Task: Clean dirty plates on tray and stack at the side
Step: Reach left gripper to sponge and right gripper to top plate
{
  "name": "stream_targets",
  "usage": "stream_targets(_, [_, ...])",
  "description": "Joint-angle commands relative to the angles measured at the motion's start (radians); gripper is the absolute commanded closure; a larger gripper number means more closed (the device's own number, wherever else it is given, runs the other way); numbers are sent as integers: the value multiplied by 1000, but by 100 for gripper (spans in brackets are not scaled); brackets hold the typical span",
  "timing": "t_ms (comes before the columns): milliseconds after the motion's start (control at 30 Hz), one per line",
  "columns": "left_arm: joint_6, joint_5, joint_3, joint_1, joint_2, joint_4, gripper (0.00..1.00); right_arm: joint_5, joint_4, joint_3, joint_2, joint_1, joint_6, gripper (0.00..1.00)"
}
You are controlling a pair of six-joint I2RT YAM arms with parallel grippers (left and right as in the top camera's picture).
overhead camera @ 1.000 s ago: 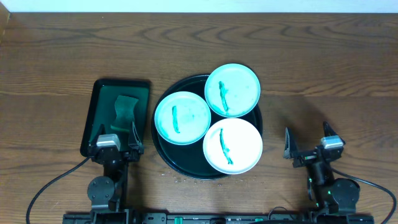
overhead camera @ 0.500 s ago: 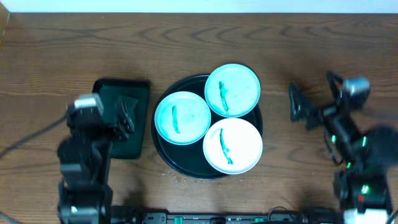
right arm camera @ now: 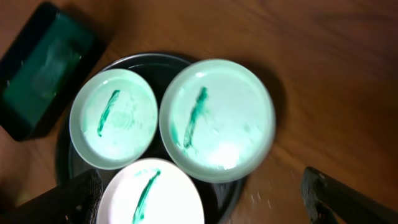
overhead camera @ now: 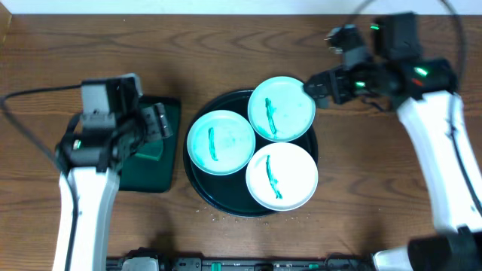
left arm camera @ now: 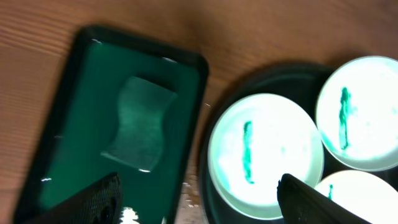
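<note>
Overhead: I've got the tray (overhead camera: 197,181) mid-table with all three on it: left plate (overhead camera: 221,142), top plate (overhead camera: 282,109), bottom plate (overhead camera: 282,176). Each green smear runs up-down the frame. The left gripper (overhead camera: 154,124) hangs over the green tray (overhead camera: 151,177) at left; the right gripper (overhead camera: 320,86) sits just off the top plate's upper-right edge. I can't read jaw width here.

Left wrist: here I get the whole sponge (left arm camera: 139,123), half hidden overhead, long axis up-down, slightly tilted. Fingers (left arm camera: 99,199) are spread wide, empty.

Right wrist: fingers (right arm camera: 342,199) are wide too, nothing held; the smears slant upper right to lower left.
</note>
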Motion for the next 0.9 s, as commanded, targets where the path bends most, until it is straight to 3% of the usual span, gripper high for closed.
stream_targets(0, [-23, 92, 29, -3, 84, -9, 20, -156, -29, 30, 102, 75, -19, 1])
stream_targets(100, [-23, 108, 29, -3, 149, -32, 20, -252, 36, 29, 175, 116, 40, 1])
stream_targets(167, [-23, 108, 28, -3, 175, -28, 20, -246, 81, 29, 211, 137, 128, 9])
stream_targets(233, [-22, 84, 28, -2, 191, -16, 21, -132, 109, 29, 254, 166, 355, 21])
stream_targets(267, [-55, 13, 28, 1, 190, -23, 28, -48, 100, 29, 278, 192, 464, 31])
stream_targets(333, [-165, -128, 28, 3, 186, -44, 28, 59, 80, 29, 312, 240, 562, 38])
stream_targets(433, [-289, -318, 28, 17, 183, -105, 28, 211, 55, 29, 351, 338, 637, 44])
stream_targets(633, [-291, -373, 28, 34, 184, -115, 28, 318, 28, 28, 403, 440, 641, 51])
stream_targets(700, [-292, -375, 24, 34, 184, -117, 28, 332, 19, 28, 444, 469, 641, 63])
stream_targets(867, [-292, -375, 17, 34, 184, -117, 28, 353, 3, 28, 500, 480, 641, 65])
